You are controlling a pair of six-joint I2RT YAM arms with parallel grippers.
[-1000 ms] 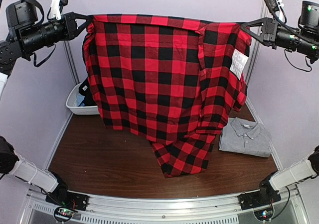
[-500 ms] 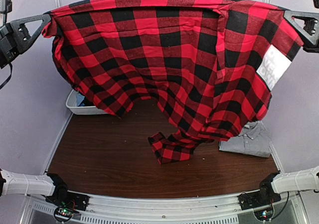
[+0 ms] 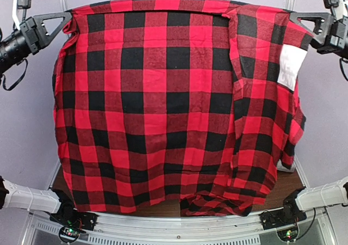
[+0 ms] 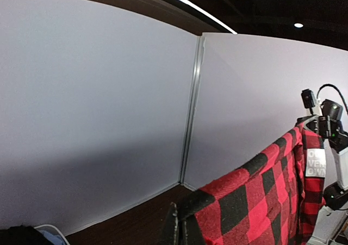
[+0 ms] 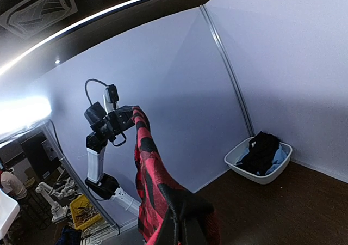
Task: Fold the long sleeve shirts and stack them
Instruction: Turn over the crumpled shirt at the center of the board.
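Overhead, raised wide apart, left tool and right tool pinch the flannel shirt.

The left arm and the right arm are showing white tubes low down and black round joints up high. The left gripper and the right gripper are showing black triangle fingers with holes. Black cables are hanging, and green lights are glowing on the bases.
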